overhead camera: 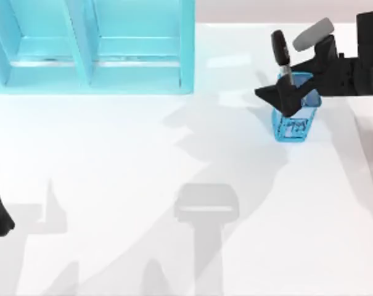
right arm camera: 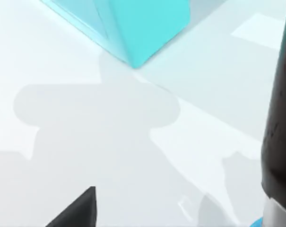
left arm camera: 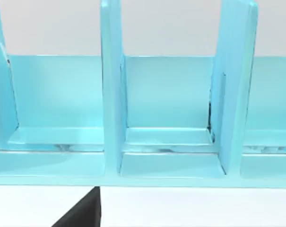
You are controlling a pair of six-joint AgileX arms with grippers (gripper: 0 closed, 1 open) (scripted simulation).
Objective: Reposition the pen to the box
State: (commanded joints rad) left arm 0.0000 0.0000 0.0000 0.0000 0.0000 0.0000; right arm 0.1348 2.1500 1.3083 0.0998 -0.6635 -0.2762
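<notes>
Pen (overhead camera: 281, 54) stands cap-up in the blue cup (overhead camera: 293, 122) at the table's right, right gripper (overhead camera: 283, 97) around its barrel, closure unclear; light, stiff and glossy, best gripped on the grey barrel; left arm parked

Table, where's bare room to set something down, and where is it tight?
Free: the table between the box and the near edge, between both arms. Crowded: the far right, where the right gripper meets the pen in the blue mesh cup.
</notes>
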